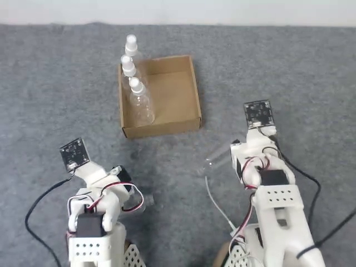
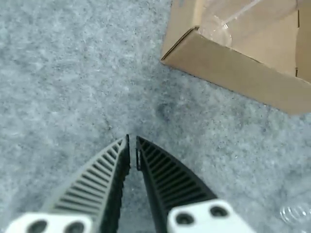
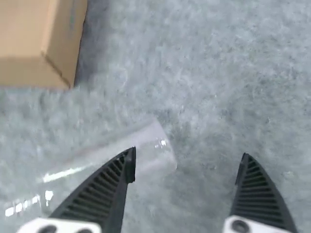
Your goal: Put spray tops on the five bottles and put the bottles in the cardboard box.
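**Counting three of five boxed, two to go**

Three clear plastic bottles w/ white spray tops lie side by side in the brown open-topped cardboard box. They are lined up along one wall, w/ their tops toward the far rim. That puts the job at approx. 3/5 done. Two bottles are yet to be capped & boxed.

The fourth clear plastic bottle has no top on. It lies on its side on the grey carpeted table, near the right arm and apart from the box corner. The right gripper hangs over it w/ fingers spread wide. One fingertip is above the bottle's flank, the other above bare carpet. Nothing is pinched.

The left gripper has its fingers pressed together on nothing. It sits over bare carpet, short of the box's near corner. A clear threaded neck shows beside it at the edge of the left wrist view. It is probably the fifth bottle, but too little of it shows to be sure.

The fourth bottle is see-through, smooth & round-bodied, w/ light glinting along it. My read is that it will roll easily if nudged off-centre, and it is hard to pick out against the carpet.
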Robot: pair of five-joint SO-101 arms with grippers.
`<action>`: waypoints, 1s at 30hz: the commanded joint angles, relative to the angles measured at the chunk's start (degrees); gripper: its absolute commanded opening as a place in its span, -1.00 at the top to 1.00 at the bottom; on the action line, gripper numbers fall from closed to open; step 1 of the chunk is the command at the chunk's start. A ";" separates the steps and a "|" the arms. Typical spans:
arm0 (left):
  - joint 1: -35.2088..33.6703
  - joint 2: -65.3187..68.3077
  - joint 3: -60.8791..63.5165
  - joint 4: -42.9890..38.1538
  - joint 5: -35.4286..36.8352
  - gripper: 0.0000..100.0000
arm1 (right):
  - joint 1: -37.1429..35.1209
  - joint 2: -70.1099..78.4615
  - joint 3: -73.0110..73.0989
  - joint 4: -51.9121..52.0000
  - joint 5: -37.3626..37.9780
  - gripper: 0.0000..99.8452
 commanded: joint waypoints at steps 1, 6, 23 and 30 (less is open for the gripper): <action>0.18 -0.97 -0.48 0.53 0.18 0.95 | 0.13 -2.68 -6.77 5.23 6.07 0.44; 0.18 -0.97 -0.48 0.53 0.18 0.95 | -1.54 -2.68 -11.25 12.62 13.01 0.44; 0.18 -0.97 -0.48 0.53 0.18 0.95 | -3.21 -2.07 -21.54 28.18 37.36 0.44; 0.18 -0.97 -0.48 0.53 0.18 0.95 | -10.24 -1.98 -21.54 35.21 46.86 0.44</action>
